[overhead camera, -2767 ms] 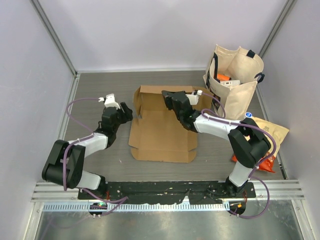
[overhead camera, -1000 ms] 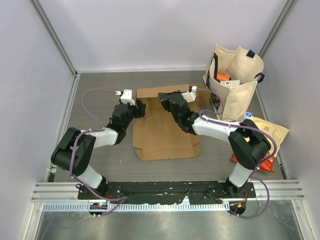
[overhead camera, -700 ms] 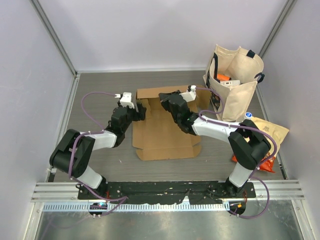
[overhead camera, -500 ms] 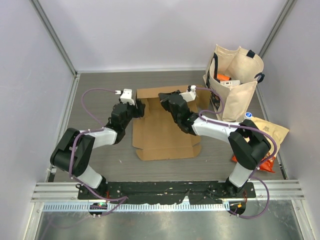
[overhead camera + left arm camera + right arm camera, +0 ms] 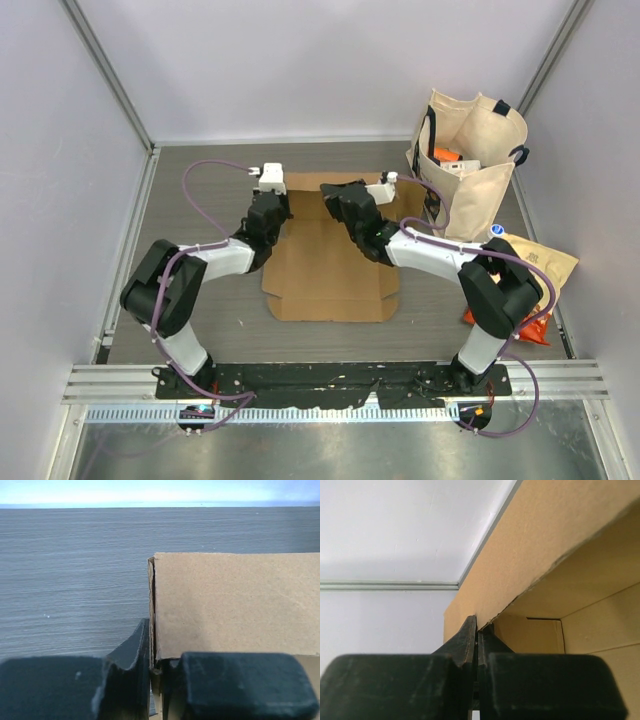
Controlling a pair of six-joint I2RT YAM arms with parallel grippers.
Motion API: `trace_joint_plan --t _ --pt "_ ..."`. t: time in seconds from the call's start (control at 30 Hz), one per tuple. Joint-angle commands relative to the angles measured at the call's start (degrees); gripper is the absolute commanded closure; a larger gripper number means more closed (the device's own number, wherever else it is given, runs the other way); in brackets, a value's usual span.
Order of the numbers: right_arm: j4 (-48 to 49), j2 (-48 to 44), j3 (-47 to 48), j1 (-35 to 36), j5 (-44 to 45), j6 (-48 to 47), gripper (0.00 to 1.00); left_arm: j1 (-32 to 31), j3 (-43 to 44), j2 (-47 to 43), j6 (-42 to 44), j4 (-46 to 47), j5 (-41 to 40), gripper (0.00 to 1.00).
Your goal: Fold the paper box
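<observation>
The paper box (image 5: 325, 275) is a plain brown cardboard sheet lying mid-table, its rear flaps raised. My left gripper (image 5: 274, 208) is at the box's left rear corner. In the left wrist view it (image 5: 152, 672) is shut on the upright edge of a cardboard flap (image 5: 235, 600). My right gripper (image 5: 345, 200) is at the raised rear wall. The right wrist view shows it (image 5: 478, 635) shut on the top edge of that cardboard wall (image 5: 545, 545), with a folded corner of the box beyond it.
A cream canvas tote bag (image 5: 470, 170) stands at the back right, close to the right arm. An orange snack bag (image 5: 535, 275) lies at the right wall. White walls close in three sides, and a metal rail (image 5: 330, 385) runs along the near edge.
My left gripper has moved back and to the right to the box's left rear corner and closed on its flap. The box has shifted slightly. The right gripper keeps its grip.
</observation>
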Motion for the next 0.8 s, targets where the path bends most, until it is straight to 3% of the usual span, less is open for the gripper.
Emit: trace_joint_plan --t 0.0,0.03,0.2,0.3,0.33,0.43,0.53,0.67,0.77 --pt "-4.6 0.8 1.3 0.4 -2.1 2.4 0.98 -3.3 1.6 2.5 2.1 -1.2 -13.5 0.94" --pt "-4.5 0.8 1.2 0.5 -2.2 2.8 0.99 -4.0 1.9 3.1 2.8 -1.4 -16.3 1.00" --pt "-3.4 1.0 0.6 0.5 -2.2 3.2 0.99 -7.8 2.0 7.4 13.9 2.2 -23.9 1.00" --pt "-3.6 0.7 0.2 0.5 -1.8 3.1 0.99 -6.8 0.7 6.6 12.1 1.6 -19.4 1.00" --pt "-3.3 0.6 0.2 0.5 -1.9 3.1 0.99 -6.2 -0.1 5.5 9.6 0.4 -12.3 0.99" --pt "-2.9 0.2 0.1 0.4 -1.3 2.5 0.99 -3.8 -0.2 1.7 2.9 -7.1 -2.1 0.77" --pt "-2.7 0.0 -0.2 0.3 -1.2 2.2 0.99 -2.8 -1.4 -1.4 -0.2 -7.5 2.7 0.60" --pt "-2.2 -0.4 -0.4 0.3 -1.3 2.1 0.98 -2.7 -2.2 -3.3 -2.0 -9.0 2.8 0.48" --pt "-2.1 -0.5 -0.5 0.2 -1.4 2.0 0.98 -2.7 -2.9 -3.3 -2.2 -8.1 0.9 0.47"
